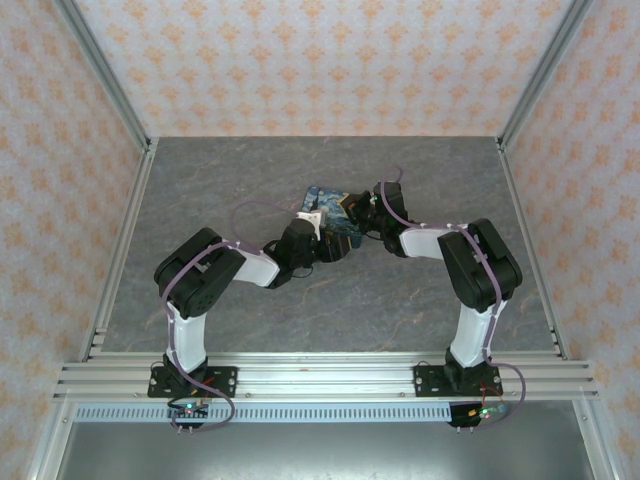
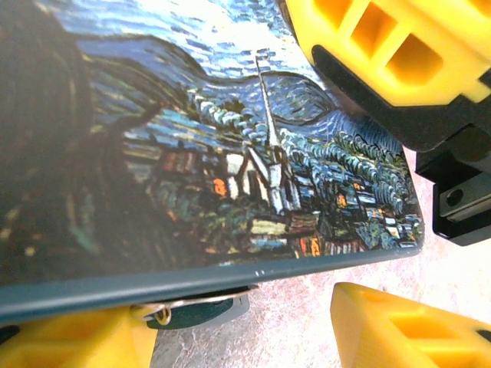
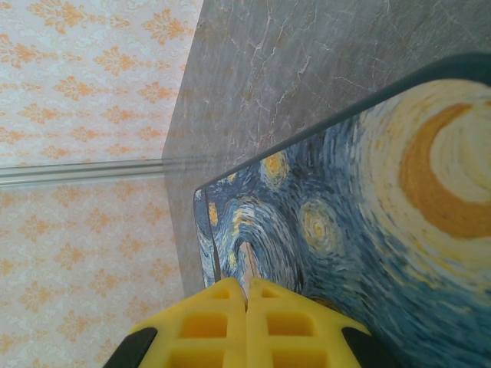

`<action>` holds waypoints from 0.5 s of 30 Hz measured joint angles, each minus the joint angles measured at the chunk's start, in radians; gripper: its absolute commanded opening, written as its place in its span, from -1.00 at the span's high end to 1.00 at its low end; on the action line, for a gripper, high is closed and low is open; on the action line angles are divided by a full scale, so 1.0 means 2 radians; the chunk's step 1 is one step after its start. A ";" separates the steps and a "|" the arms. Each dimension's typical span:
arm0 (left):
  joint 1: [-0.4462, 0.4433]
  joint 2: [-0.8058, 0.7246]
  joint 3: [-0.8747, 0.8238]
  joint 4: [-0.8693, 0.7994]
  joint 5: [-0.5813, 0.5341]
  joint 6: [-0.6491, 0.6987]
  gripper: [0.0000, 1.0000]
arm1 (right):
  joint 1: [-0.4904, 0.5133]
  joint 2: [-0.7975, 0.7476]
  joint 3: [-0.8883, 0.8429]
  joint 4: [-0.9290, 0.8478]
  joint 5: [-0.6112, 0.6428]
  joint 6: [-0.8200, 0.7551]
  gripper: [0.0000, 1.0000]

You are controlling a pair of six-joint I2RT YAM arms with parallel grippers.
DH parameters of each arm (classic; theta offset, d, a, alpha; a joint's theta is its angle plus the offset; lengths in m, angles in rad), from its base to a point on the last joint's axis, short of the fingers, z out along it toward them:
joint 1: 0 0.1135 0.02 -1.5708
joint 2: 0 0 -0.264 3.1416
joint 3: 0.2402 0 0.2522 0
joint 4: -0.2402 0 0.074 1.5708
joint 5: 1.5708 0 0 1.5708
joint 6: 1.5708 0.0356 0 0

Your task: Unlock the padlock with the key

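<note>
Both arms meet at a painted panel (image 1: 326,198) (swirly night-sky village print) lying mid-surface, slightly toward the far wall, on the grey marbled surface (image 1: 300,310). The left arm comes in from the near-left and the right arm from the right. Left hand (image 2: 242,318): yellow fingers (image 2: 399,330) spread apart, bare surface visible in the gap, not clamped on anything I can see. In its wrist view the panel's dark near edge runs just above the fingers and overlaps the left-side one, so that edge looks lifted off the surface there. Can't tell how far the tilt goes. Padlock not positively identifiable. Closest candidate is a small metal ring (image 2: 163,310) on a dark rounded body (image 2: 205,310) poking out from under that near edge, just beside the left-side finger and well clear of the other one. Can't tell whether it's lock or key hardware. Right hand (image 3: 246,285): closed, both fingers pressed flat together, nothing visible between them. Its tips sit at the panel's swirl area with the crescent moon off to one side. In the left wrist view the right hand's yellow finger and black mount hang over the panel's corner, near the village end of the print. Whether it touches the panel I can't tell.
</note>
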 measured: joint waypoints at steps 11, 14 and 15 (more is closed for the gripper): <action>-0.004 0.011 0.000 0.016 -0.027 -0.026 -0.25 | 0.000 0.000 0.000 0.000 0.001 0.000 1.00; -0.004 0.011 0.000 0.017 -0.027 -0.028 -0.23 | 0.000 0.000 0.000 0.000 0.001 0.000 1.00; -0.004 0.011 0.000 0.019 -0.027 -0.028 -0.22 | 0.000 0.000 0.000 0.000 0.001 0.000 1.00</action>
